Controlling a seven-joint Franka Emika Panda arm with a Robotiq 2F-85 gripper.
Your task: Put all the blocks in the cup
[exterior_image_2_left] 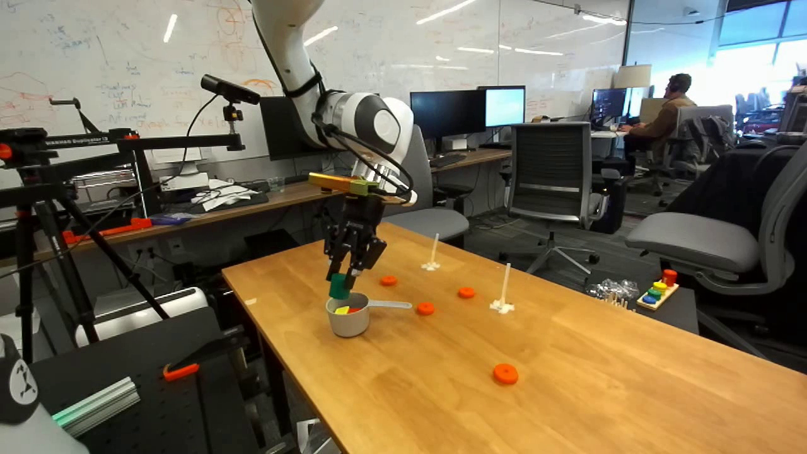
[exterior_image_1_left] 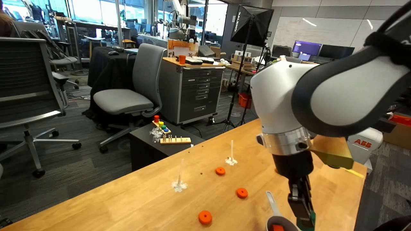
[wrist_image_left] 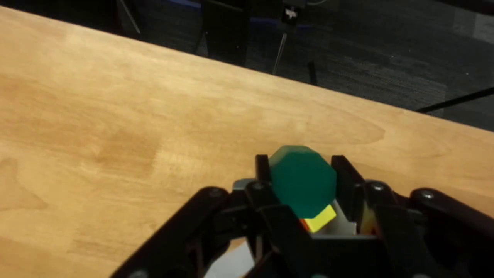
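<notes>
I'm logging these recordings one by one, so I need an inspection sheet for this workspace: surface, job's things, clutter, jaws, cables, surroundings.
Surface: wooden table, a few dark spots on it.
Job's things: cup upright; yellow block and red block inside; green block held up near the cup's rim, not yet inside. Whether it is squarely over the opening is unclear, as is whether more blocks lie inside.
Clutter: four orange discs; two standing pegs.
Jaws: closed on the green block, gripping it from two sides.
Cables: black cable along the arm.
Surroundings: seated person, chairs, monitors, whiteboard.
</notes>
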